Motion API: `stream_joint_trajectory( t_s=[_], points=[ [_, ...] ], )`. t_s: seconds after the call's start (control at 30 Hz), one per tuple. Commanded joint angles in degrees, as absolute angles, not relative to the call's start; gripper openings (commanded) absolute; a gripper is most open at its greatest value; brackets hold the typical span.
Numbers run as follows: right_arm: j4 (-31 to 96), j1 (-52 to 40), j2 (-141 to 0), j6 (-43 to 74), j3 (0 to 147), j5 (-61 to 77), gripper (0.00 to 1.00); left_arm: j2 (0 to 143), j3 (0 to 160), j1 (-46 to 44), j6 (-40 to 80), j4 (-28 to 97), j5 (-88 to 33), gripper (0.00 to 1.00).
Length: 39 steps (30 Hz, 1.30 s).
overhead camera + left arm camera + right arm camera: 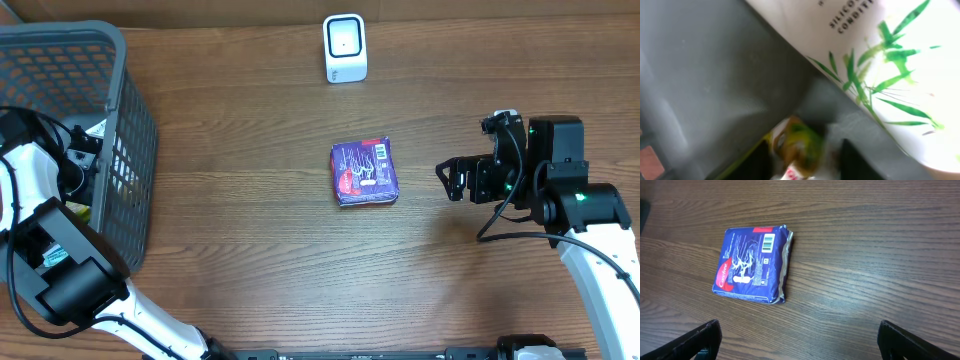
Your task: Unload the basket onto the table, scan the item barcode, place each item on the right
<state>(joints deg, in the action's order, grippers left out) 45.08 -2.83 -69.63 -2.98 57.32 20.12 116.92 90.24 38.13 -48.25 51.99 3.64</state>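
One flat blue plastic packet (pixel 364 172) with one white barcode panel facing up lies on the brown wooden table (pixel 250 230), near its middle and touched by neither arm. One small white box-shaped scanner (pixel 345 47) stands well apart from it at the far edge. One grey plastic mesh basket (pixel 125 130) sits at the left end of the table.

There are two arms. The right gripper (pixel 450 180) hovers beside the packet on its right, not touching it. Its two fingers are spread wide and hold nothing. In the right wrist view the packet (pixel 752 265) lies ahead of them.

The left gripper (pixel 805 157) is down inside the basket. One small yellow-green item (pixel 797 142) sits between its two dark fingers (pixel 757 160), under one white package printed with green leaves (pixel 890 65). Whether the fingers actually grip the item cannot be told.
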Motion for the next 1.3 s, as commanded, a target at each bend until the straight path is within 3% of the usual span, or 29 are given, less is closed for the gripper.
stream_joint_trajectory(
  t_s=[0.0, 0.07, 0.27, 0.6, 0.93, 1.27],
  points=[
    [44.9, -2.9, -69.5, -3.0, 58.6, 20.0, 1.0, 116.9, 89.7, 38.6, -48.2, 51.5, 1.1, 0.14],
    [44.9, -2.9, -69.5, -3.0, 58.6, 20.0, 1.0, 116.9, 89.7, 38.5, -48.2, 51.5, -1.6, 0.04],
    [44.9, -2.9, -69.5, -3.0, 58.6, 20.0, 1.0, 116.9, 89.7, 38.5, -44.4, 47.4, -8.1, 0.04],
    [44.9, -2.9, -69.5, -3.0, 58.6, 20.0, 1.0, 116.9, 93.5, 35.9, -24.7, 38.8, -7.3, 0.04],
    [44.9, -2.9, -69.5, -3.0, 58.6, 20.0, 1.0, 116.0, 108.7, 29.1, -2.4, 45.6, 2.2, 0.04],
    [44.9, -2.9, -69.5, -3.0, 58.6, 20.0, 1.0, 113.1, 116.1, 25.4, 1.8, 52.7, 9.5, 0.04]
  ],
)
